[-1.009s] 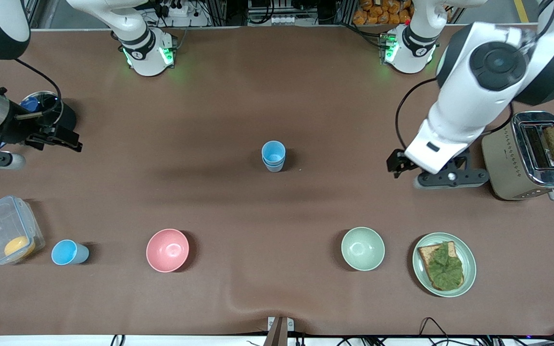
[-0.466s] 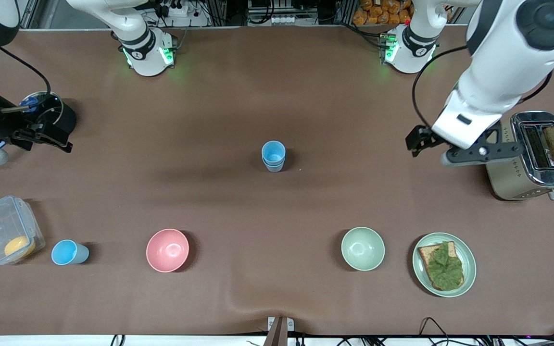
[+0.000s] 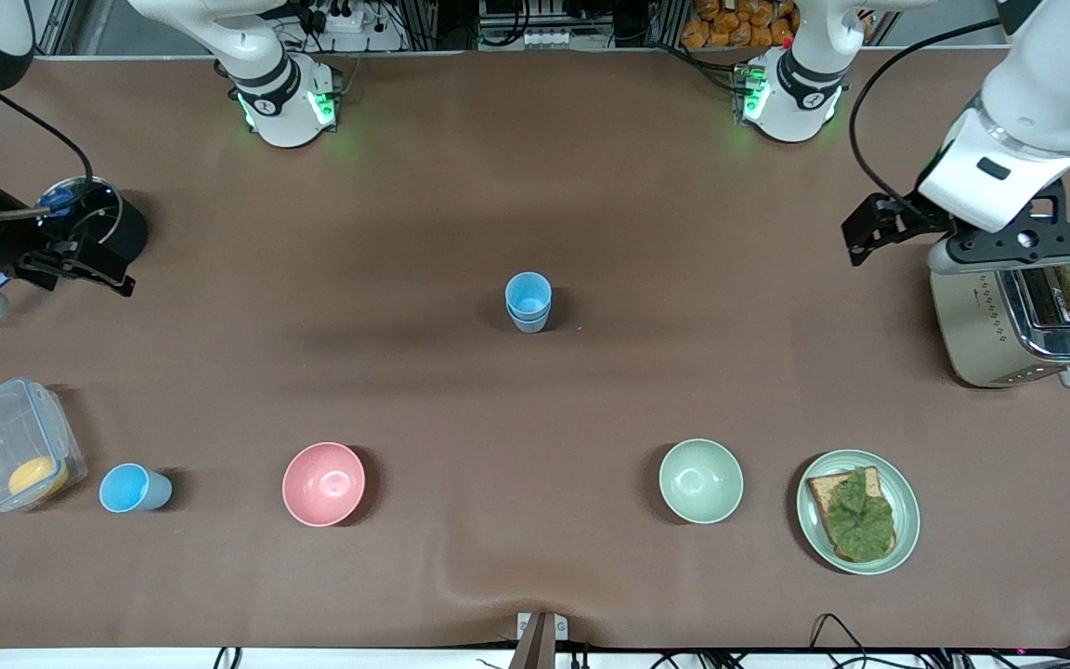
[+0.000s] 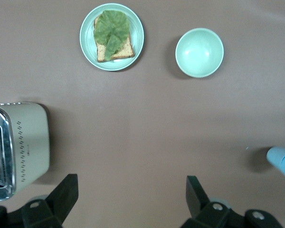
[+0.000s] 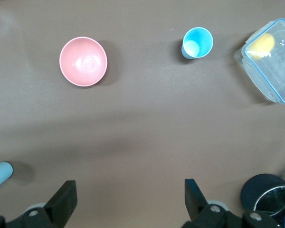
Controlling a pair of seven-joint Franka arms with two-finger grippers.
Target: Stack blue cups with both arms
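Two light-blue cups stand stacked, one inside the other, at the middle of the table; an edge of the stack shows in the left wrist view and the right wrist view. A third blue cup stands alone near the front camera at the right arm's end, beside the clear box; it also shows in the right wrist view. My left gripper is open and empty, up in the air beside the toaster. My right gripper is open and empty, over the table's edge at the right arm's end.
A pink bowl and a pale green bowl stand near the front camera. A green plate holds toast with lettuce. A toaster with bread stands at the left arm's end. A clear lidded box and a black pot stand at the right arm's end.
My left arm has risen and drawn back from the middle toward the toaster end of the table. My right gripper has pulled back slightly toward its table edge. The cups have not moved.
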